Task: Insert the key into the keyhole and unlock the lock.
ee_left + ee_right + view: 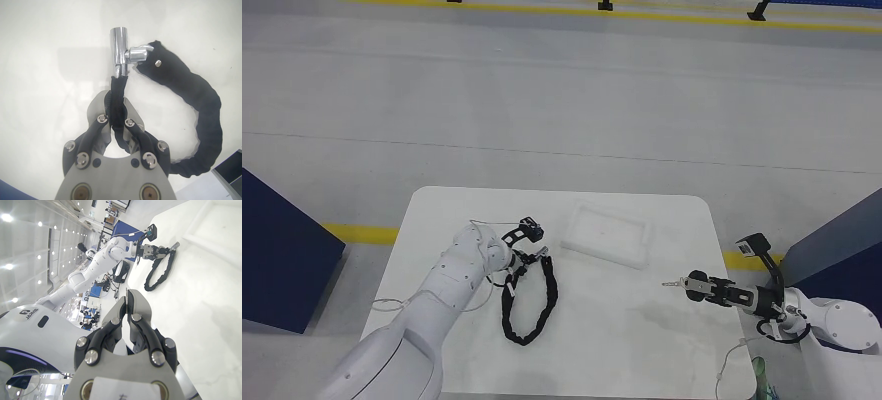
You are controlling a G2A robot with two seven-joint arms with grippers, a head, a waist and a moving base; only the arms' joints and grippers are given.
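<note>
The left gripper (115, 106) is clamped tight on the black sleeve of the chain lock (204, 113), just under its chrome barrel (119, 47), off the white tray's (612, 235) left end on the robot's side. The right gripper (128, 299) pinches the key (673, 284) between closed fingers, apart from the tray's right end

One lock (530, 310), one key (674, 284), one tray (587, 215)

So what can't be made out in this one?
Lock cylinder: seen side-on in the left wrist view, so its keyhole cannot be found.
The key: too small in the top view. It sits edge-on in the right claw in the right wrist view, so its teeth are unreadable.
The chain: the stretch inside the left claw is covered by the claw itself.
</note>
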